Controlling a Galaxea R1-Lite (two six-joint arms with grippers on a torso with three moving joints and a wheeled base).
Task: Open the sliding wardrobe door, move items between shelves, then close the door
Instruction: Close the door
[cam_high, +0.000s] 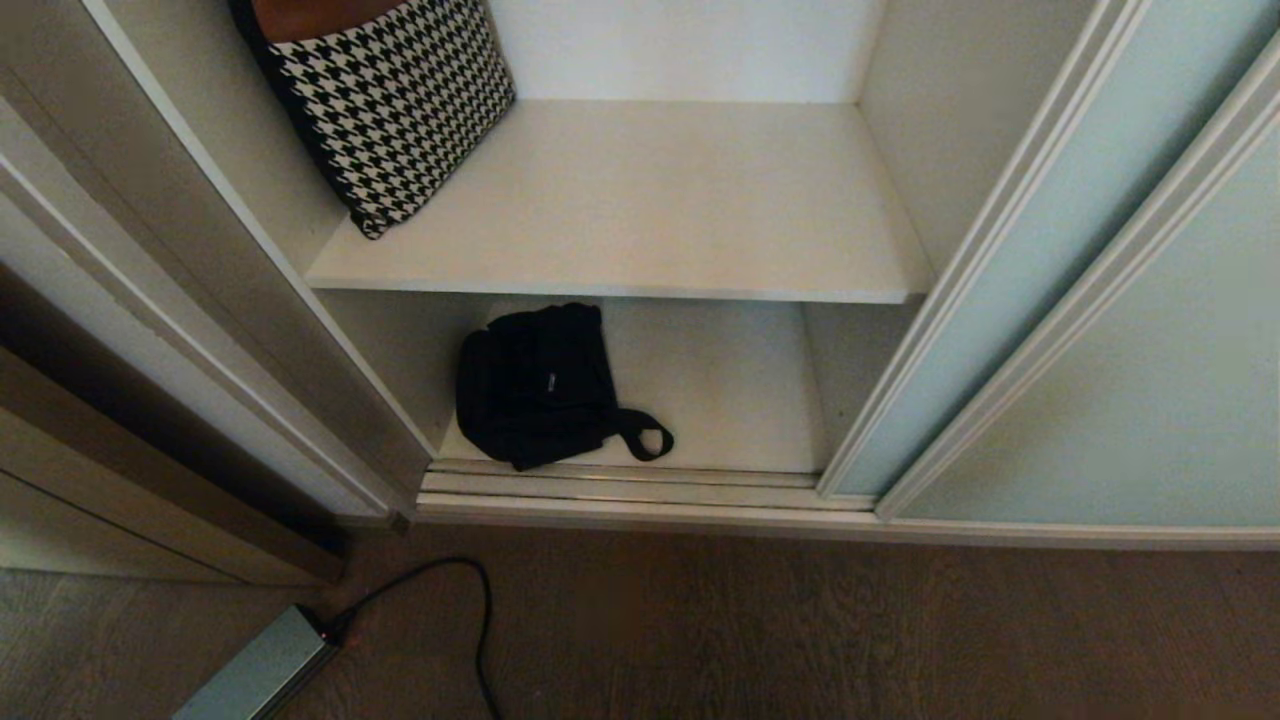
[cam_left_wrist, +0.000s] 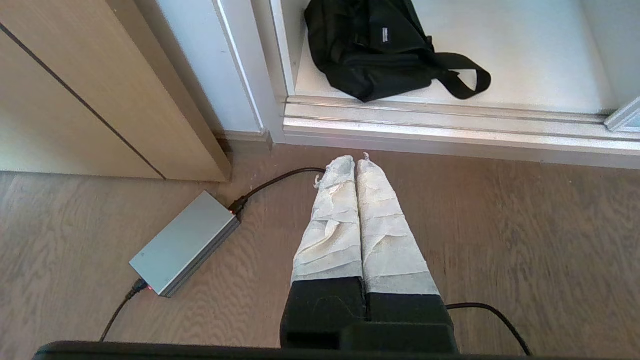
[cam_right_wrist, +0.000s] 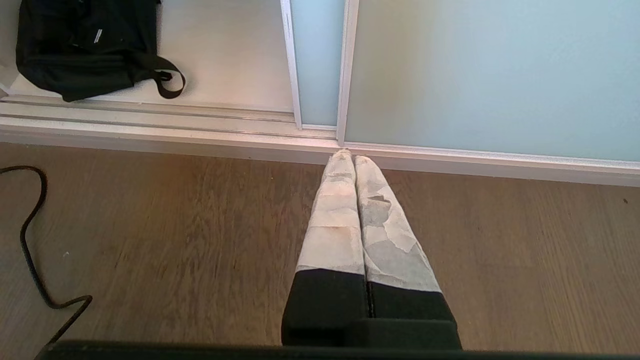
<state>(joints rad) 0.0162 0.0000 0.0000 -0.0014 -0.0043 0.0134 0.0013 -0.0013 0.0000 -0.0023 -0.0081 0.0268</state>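
Ahead of left hand (cam_left_wrist: 356, 162): black bag (cam_left_wrist: 372, 47) on bottom shelf (cam_left_wrist: 525, 60), apart.
Left hand: pressed together, empty.
Right hand (cam_right_wrist: 348, 159): pressed together, empty, near sliding door (cam_right_wrist: 475, 75).

Brown wood-plank floor (cam_high: 800, 630), daylit

Only one piece of print shows — a small white label on the front of the black bag (cam_left_wrist: 372, 47) lying on the bottom shelf (cam_left_wrist: 525, 60) — and its lettering is too small to read.
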